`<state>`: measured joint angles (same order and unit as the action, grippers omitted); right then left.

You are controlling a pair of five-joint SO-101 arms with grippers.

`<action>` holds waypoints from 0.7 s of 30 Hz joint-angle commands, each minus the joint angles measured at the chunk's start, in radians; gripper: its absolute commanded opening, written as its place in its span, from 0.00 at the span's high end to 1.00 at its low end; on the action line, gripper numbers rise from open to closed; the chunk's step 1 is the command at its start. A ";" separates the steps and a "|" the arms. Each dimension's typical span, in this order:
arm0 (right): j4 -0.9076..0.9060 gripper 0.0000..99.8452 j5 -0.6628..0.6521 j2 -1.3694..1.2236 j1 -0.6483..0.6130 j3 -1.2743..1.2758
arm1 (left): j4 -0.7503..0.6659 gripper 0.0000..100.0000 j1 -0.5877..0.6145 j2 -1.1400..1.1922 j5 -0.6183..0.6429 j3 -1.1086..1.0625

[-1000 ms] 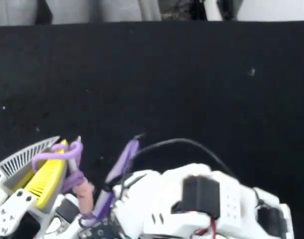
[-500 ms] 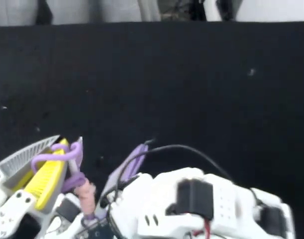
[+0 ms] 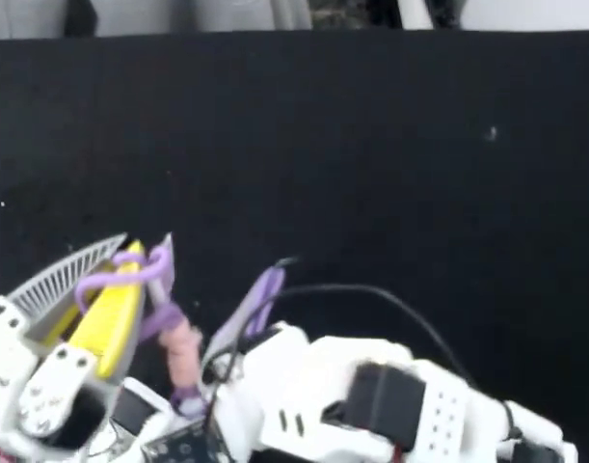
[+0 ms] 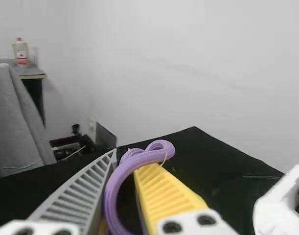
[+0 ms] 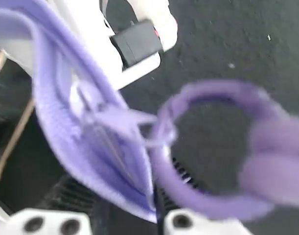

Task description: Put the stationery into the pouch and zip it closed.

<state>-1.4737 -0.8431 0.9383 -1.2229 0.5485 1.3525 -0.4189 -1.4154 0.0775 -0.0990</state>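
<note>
As the high view looks down, pouch (image 3: 248,311): purple, standing on edge over the black table (image 3: 371,145), against the white right arm (image 3: 371,405).
High view, left gripper (image 3: 130,246): one grey finger, one yellow, with the pouch's purple strap (image 3: 106,282) looped across the yellow one.
High view, pink stick (image 3: 183,349): short, between the two arms; what it is cannot be told.
Left wrist view, left gripper (image 4: 126,161): pinching the strap (image 4: 115,191), which curls at the tips.
Right wrist view, right gripper (image 5: 154,186): pouch fabric (image 5: 90,147) and strap ring (image 5: 213,88) just ahead; it grips the fabric.
</note>
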 commanded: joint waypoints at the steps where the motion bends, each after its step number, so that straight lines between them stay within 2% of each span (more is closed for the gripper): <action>1: 0.002 0.99 -0.015 -0.019 0.092 -0.042 | -0.107 0.97 0.173 0.006 0.003 -0.096; 4: -0.023 0.99 -0.021 -0.021 0.120 -0.093 | -0.161 0.97 0.254 0.005 0.043 -0.173; 11: -0.032 0.99 -0.061 -0.024 0.230 -0.113 | -0.180 0.97 0.266 0.005 0.049 -0.180; 17: -0.017 0.99 -0.002 -0.022 0.350 -0.108 | -0.235 0.97 0.277 0.005 0.049 -0.174; 21: 0.018 0.99 0.043 -0.018 0.423 -0.076 | -0.285 0.97 0.394 0.005 0.057 -0.180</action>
<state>-1.4891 -0.8263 0.9291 -0.8546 0.4780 1.1147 -0.0951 -1.4139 0.1220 -0.2831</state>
